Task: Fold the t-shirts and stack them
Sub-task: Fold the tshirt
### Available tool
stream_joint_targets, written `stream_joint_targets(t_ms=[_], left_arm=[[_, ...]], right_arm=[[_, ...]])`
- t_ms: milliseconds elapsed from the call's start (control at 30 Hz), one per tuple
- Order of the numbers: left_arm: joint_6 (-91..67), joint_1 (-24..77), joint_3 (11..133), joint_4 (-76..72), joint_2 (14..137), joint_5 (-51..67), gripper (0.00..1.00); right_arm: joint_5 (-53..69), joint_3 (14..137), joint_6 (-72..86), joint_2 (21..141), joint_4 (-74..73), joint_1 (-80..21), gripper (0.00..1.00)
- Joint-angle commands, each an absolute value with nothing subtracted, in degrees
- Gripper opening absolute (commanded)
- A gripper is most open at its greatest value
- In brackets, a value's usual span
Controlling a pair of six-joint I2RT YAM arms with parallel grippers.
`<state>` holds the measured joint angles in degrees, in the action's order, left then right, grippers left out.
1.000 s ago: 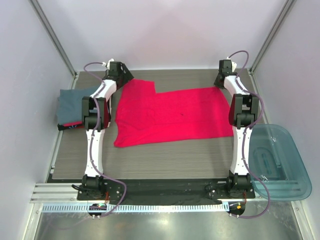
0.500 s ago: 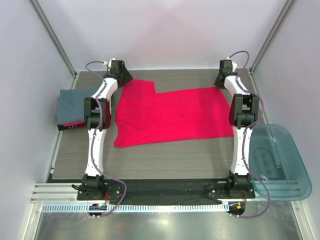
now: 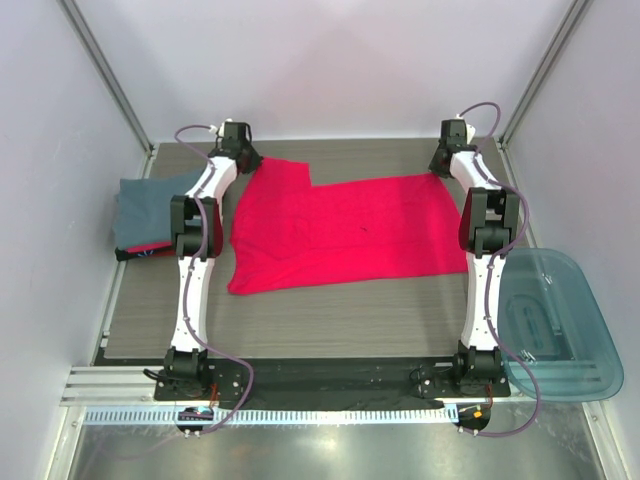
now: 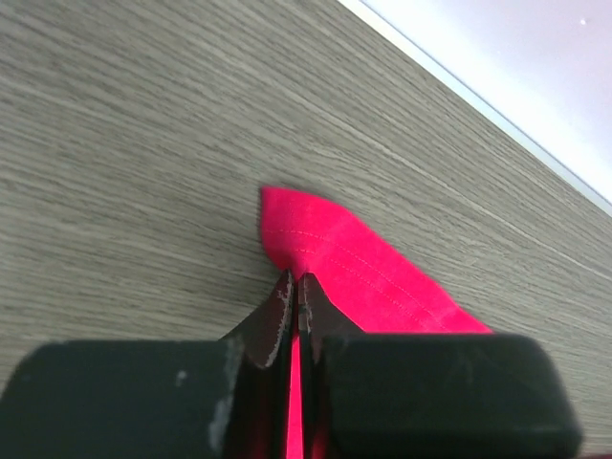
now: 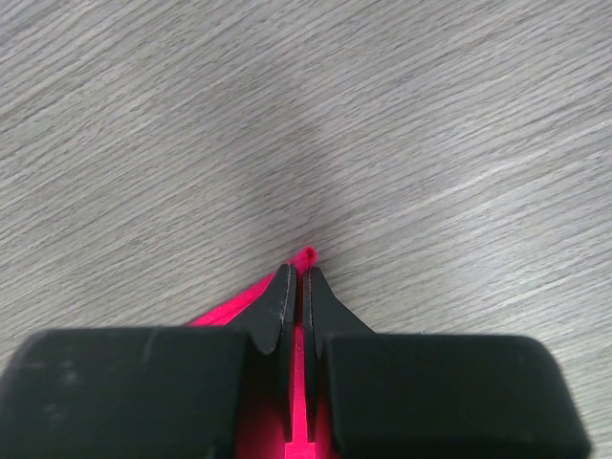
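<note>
Your left tool (image 4: 295,282) and right tool (image 5: 298,273) each pinch a corner of the bright red-pink cloth t-shirt (image 3: 340,230); lift evenly, edge between them taut.

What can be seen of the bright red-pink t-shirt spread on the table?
The red-pink t-shirt is thin, soft cloth, spread nearly flat across the middle of the grey wood-grain table, faintly creased. Its outline is uneven: one part juts out at the far left. Stitching runs along the hem there. The left gripper is shut on that far left corner, the right gripper on the far right corner.
</note>
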<state>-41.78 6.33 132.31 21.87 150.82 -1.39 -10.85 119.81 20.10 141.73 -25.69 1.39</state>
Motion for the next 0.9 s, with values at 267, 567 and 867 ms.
stream_joint_targets(t_ms=[267,567,867], left_arm=[[-38.4,5.9,128.1,12.6,144.0,4.6,0.0],[-34.5,7.3,109.4,2.0,129.1,1.1,0.0],[-32.3,7.7,97.9,-2.6,118.8,1.5,0.0]], right_arm=[[-7.1,118.7,21.8,137.8,-27.0,2.0,0.01],[-4.2,116.5,23.4,133.9,-27.4,2.0,0.01],[-10.8,114.4,24.3,128.2,-30.1,2.6,0.01]])
